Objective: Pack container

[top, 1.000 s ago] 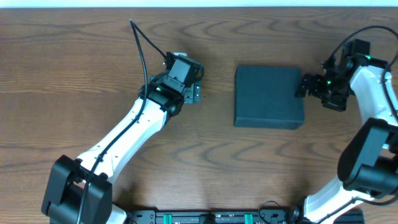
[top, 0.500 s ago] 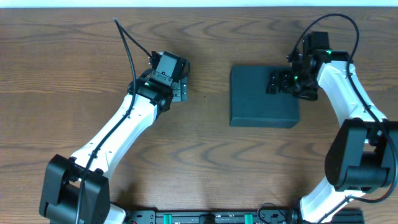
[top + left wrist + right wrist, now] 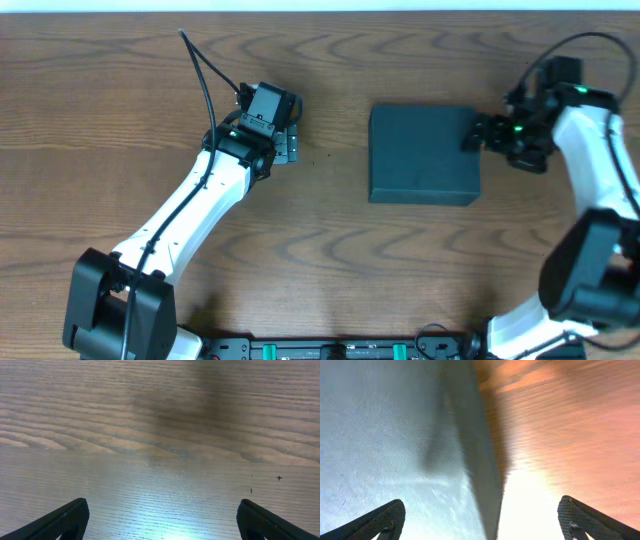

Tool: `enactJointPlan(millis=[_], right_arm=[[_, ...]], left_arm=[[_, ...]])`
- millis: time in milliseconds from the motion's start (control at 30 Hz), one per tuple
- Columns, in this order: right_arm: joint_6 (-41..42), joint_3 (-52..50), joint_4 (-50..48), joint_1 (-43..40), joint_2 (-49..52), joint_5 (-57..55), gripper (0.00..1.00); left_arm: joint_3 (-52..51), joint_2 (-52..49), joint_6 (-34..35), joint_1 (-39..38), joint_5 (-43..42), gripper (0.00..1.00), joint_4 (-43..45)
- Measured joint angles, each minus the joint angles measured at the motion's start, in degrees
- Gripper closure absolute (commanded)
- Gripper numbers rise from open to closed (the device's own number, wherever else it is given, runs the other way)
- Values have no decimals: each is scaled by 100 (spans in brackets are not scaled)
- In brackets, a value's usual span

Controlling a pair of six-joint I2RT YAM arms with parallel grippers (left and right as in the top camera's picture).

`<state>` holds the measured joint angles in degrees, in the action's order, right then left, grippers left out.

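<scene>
The matte dark teal container (image 3: 424,156) lies shut while left pincer (image 3: 288,148) and right pincer (image 3: 474,136) gape wide, empty.

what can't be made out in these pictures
- Inside of the box: overhead, it is shut, so any contents are hidden.
- Box surface detail: right wrist view, too close and blurred.
- Whether the right hand touches the box: overhead, dark on dark and too small.
- Left hand: left wrist view, the bottom edge cuts most of it off.
</scene>
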<state>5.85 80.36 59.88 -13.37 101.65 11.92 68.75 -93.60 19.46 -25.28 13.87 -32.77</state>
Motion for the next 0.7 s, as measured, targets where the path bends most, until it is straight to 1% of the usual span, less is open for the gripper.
enactJointPlan(millis=[167, 467, 700], right_arm=[[-44, 0, 13, -219, -26, -190, 1], [-72, -17, -437, -232, 330, -476, 1], [-354, -17, -673, -232, 664, -730, 1]], left_arm=[[2, 0, 0, 0, -20, 5, 2], [2, 0, -4, 0, -20, 5, 11], [2, 0, -42, 0, -20, 5, 13]])
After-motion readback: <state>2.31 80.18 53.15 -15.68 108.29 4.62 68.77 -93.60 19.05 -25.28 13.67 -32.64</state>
